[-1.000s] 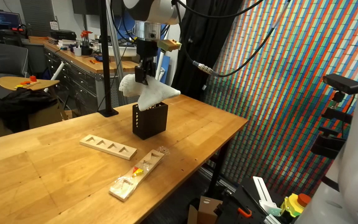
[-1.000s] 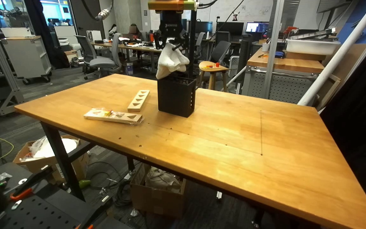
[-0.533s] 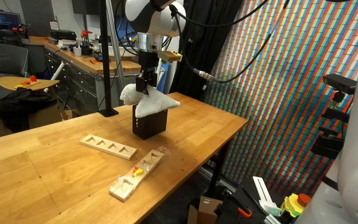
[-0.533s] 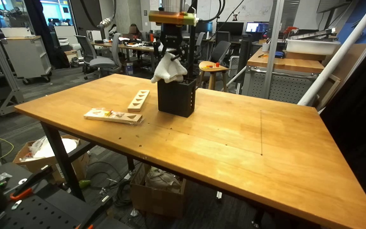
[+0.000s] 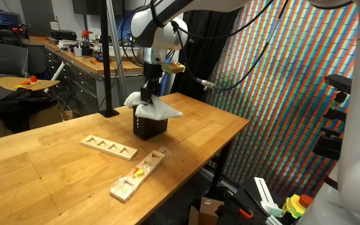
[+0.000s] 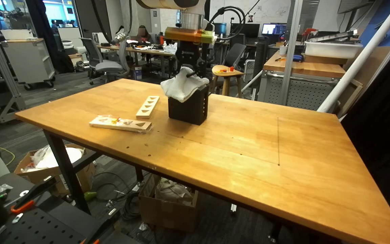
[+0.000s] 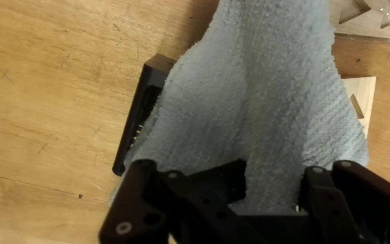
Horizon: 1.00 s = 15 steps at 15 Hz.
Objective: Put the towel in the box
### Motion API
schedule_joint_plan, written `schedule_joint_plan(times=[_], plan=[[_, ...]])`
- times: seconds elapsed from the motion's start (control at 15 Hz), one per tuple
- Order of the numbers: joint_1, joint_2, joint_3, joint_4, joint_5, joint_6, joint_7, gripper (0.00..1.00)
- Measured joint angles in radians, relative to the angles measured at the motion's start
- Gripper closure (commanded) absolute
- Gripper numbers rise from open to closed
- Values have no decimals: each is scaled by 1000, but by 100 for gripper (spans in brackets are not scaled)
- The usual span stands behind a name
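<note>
The white towel (image 5: 158,111) hangs from my gripper (image 5: 148,97) and is draped over the top of the black box (image 5: 150,128). It also shows in an exterior view (image 6: 183,87), where its front corner overlaps the front wall of the box (image 6: 187,112). In the wrist view the towel (image 7: 266,101) covers most of the box, and only one edge of the box (image 7: 135,113) shows. The gripper's fingers (image 7: 272,184) are shut on the bunched towel between them. The inside of the box is hidden beneath the towel.
The box stands on a wooden table (image 5: 205,131). Two wooden strips with triangular holes lie near it, a bare one (image 5: 108,147) and a plastic-wrapped one (image 5: 137,175). A black post (image 5: 106,62) stands at the table's far edge.
My gripper has moved down with the towel in it. The towel hung above the box and now spreads over its rim. The box and wooden strips have not moved.
</note>
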Motion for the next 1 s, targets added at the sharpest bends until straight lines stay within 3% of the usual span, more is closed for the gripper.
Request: schedule_joint_plan(times=[1.0], plan=[[-10,108,8,70,95,21,-58,97]])
